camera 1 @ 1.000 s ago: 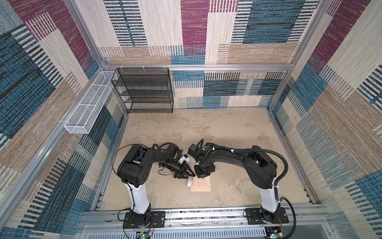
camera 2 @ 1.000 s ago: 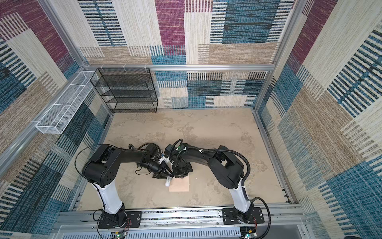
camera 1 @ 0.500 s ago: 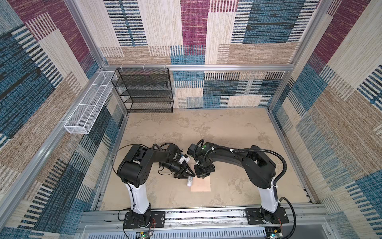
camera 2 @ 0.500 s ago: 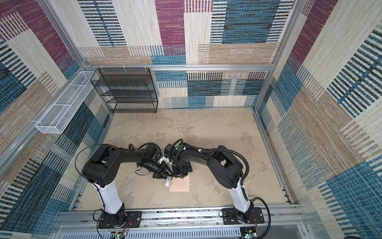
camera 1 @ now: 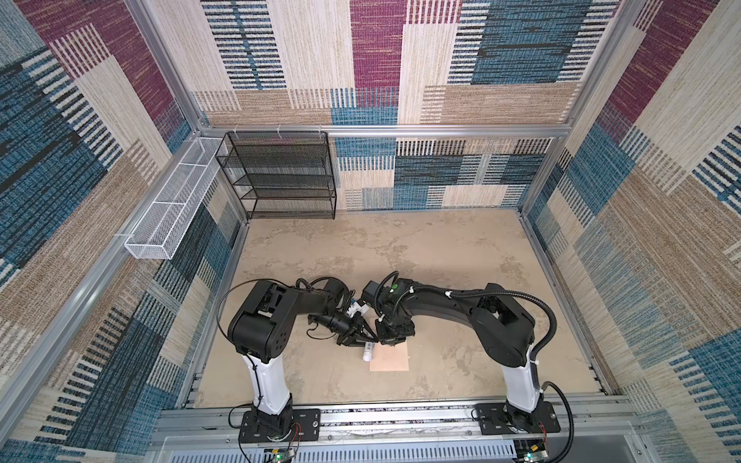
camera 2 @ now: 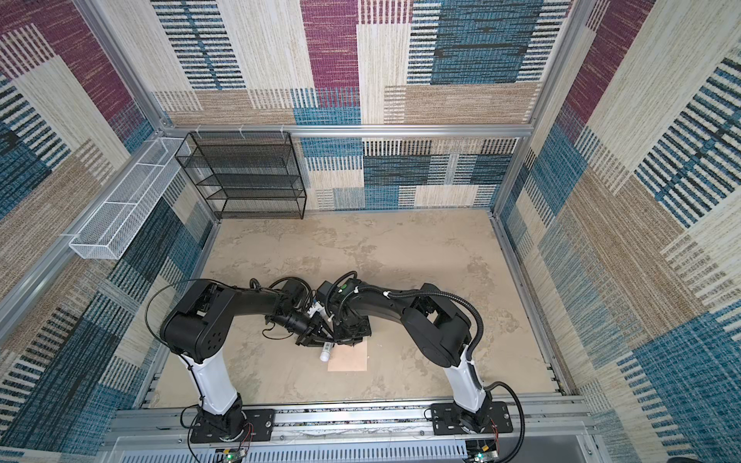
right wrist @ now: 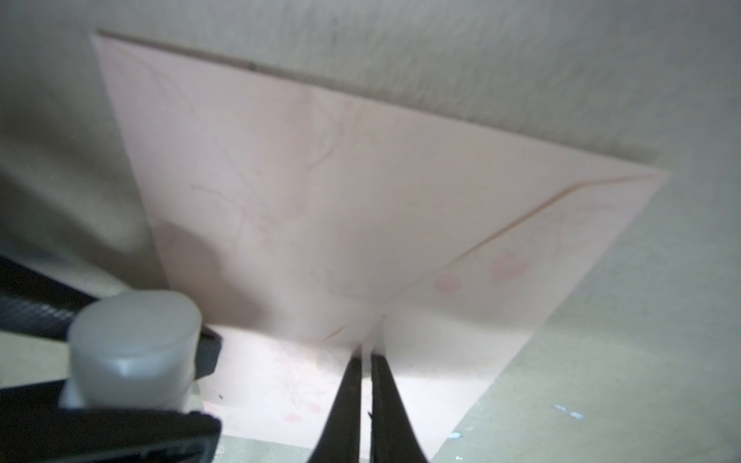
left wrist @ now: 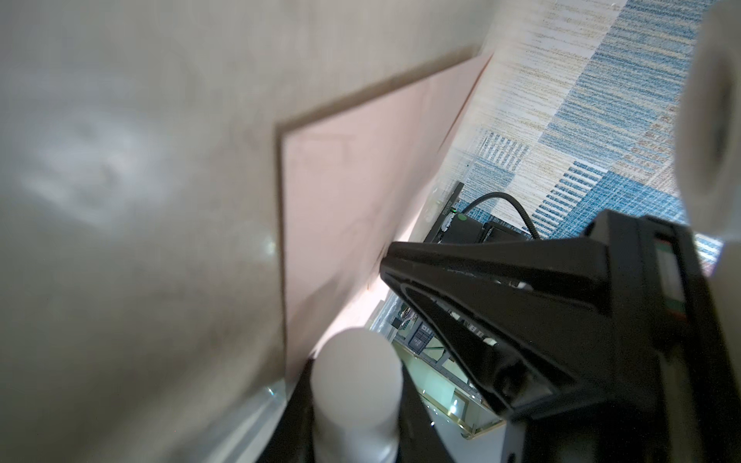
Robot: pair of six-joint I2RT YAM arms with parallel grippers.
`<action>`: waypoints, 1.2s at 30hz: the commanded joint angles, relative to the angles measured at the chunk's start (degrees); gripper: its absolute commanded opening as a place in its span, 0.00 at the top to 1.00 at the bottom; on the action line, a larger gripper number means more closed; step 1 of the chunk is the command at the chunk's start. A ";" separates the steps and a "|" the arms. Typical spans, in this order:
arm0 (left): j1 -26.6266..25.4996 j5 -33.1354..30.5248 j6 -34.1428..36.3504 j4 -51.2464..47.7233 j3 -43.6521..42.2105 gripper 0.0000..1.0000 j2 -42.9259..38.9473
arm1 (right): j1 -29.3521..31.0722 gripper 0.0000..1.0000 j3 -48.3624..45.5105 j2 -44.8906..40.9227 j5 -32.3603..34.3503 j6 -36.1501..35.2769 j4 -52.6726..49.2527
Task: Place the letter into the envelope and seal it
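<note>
Though blurred, seemingly flat peach envelope (camera 1: pixel 389 357)

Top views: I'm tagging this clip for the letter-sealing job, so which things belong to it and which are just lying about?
Job in hand:
- envelope
- white tube, held in the left claw
- right claw, fingertips down on the envelope
- letter: not in view

Lying about:
- black rack at the back
- wire basket on the left wall
</note>
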 commanded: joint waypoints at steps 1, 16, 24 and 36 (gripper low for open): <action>-0.04 -7.22 0.70 -6.43 -0.46 1.00 0.18 | 1.10 0.88 -1.64 3.42 -4.41 2.69 10.98; -0.15 -6.85 0.79 -6.34 -0.46 1.00 0.02 | 2.21 0.80 -1.91 4.13 -4.98 4.71 12.26; -0.11 -6.77 0.86 -6.40 -0.64 1.00 -0.08 | 2.35 0.77 -1.16 3.57 -4.56 5.24 12.35; -0.15 -6.64 0.79 -6.49 -0.57 1.00 0.19 | 2.36 0.70 1.33 -0.70 -0.85 4.02 5.01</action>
